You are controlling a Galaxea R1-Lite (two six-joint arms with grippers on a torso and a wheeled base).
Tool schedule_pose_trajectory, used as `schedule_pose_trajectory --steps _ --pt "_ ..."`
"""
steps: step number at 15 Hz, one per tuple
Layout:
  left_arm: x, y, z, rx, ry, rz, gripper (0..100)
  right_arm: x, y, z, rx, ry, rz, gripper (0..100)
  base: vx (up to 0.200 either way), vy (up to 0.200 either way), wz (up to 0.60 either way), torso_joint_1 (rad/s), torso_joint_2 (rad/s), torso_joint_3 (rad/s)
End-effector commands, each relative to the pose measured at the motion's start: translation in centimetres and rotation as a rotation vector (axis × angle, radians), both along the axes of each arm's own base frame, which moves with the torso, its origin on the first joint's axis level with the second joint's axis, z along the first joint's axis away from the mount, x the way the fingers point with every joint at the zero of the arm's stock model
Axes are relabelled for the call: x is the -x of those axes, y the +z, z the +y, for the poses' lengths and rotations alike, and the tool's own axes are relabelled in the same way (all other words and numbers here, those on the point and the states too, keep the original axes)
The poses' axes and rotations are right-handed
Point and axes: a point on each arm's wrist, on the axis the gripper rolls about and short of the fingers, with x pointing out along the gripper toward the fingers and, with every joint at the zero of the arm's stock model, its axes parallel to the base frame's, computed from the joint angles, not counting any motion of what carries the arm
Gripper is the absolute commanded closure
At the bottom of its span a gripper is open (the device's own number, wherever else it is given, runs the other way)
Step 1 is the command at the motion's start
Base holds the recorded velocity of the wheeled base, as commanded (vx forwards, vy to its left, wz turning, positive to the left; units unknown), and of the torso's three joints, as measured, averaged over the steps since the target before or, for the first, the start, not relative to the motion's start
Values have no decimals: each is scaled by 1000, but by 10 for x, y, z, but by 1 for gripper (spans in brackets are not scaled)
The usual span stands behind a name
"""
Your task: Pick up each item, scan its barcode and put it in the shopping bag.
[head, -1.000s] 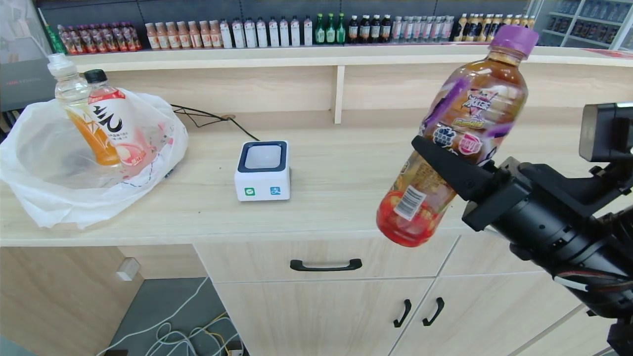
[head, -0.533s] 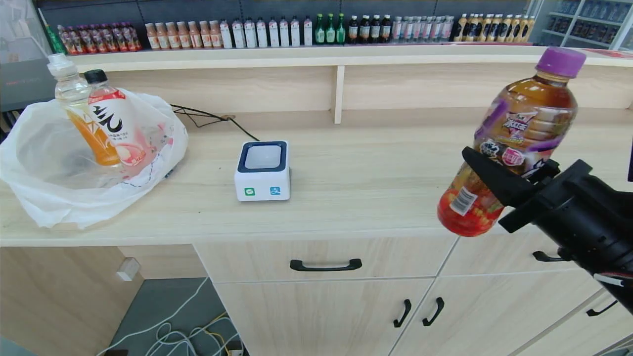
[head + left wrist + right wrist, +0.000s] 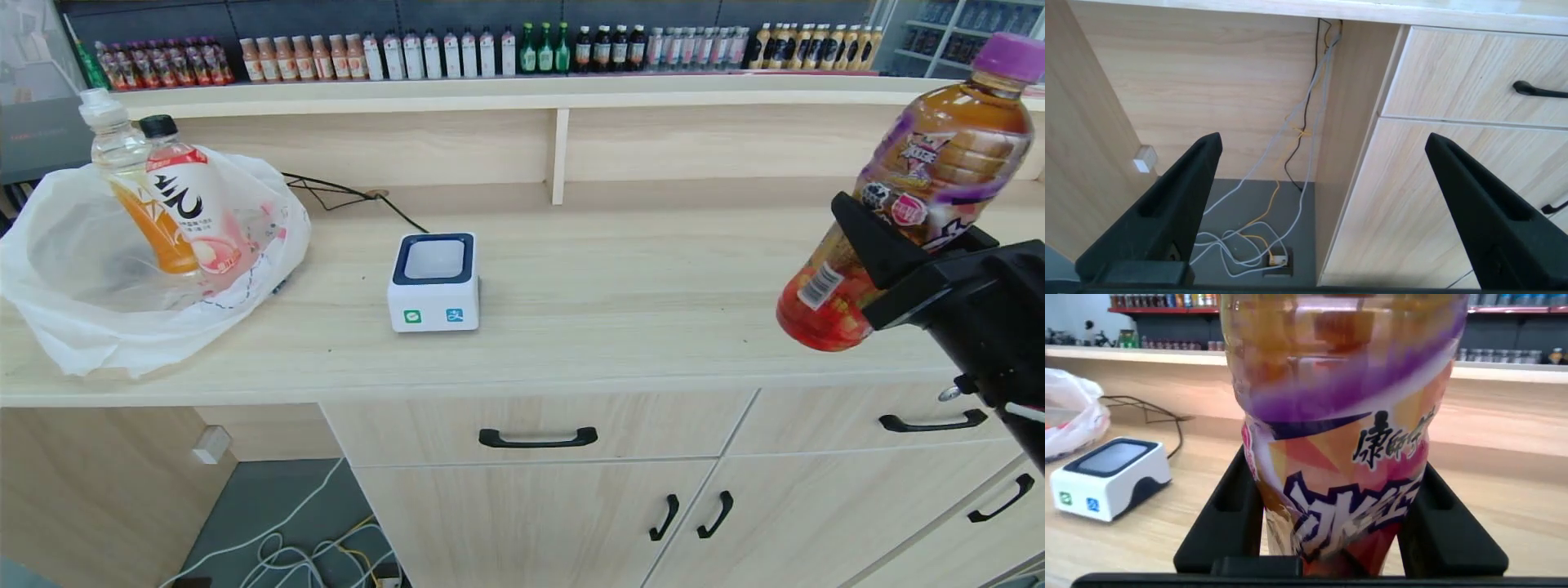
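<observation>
My right gripper is shut on a purple-capped tea bottle and holds it tilted in the air over the counter's right end. Up close, the same bottle sits between the black fingers. The white barcode scanner sits mid-counter; it also appears as a small white scanner in the right wrist view. At the far left the white shopping bag holds an orange drink bottle and a pink-labelled bottle. Below the counter my left gripper hangs open, nothing between its fingers.
A black cable runs from the scanner toward the back wall. Drink bottles line the rear shelf. Drawers and cupboard doors with black handles front the counter. Loose cables lie on the floor under it.
My right gripper has carried the tea bottle to the right, away from the scanner. Bag and scanner stay put.
</observation>
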Motion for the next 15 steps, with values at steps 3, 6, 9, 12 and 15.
schedule_pose_trajectory --steps 3,6,9,12,15 --pt "0 0 0 3 1 0 0 -2 2 -2 -25 -98 7 100 0 67 0 2 -1 1" --pt "0 0 0 3 0 0 0 2 2 -3 -55 -164 19 100 0 200 0 4 2 -2" --pt "0 0 0 3 0 -2 0 5 -3 2 -26 -94 28 100 0 200 0 6 4 1" --pt "0 0 0 5 1 0 0 8 -9 3 -7 -64 45 100 0 200 0 1 4 -1" --pt "0 0 0 6 1 0 0 8 -10 4 -4 -58 49 100 0 200 0 6 4 -1"
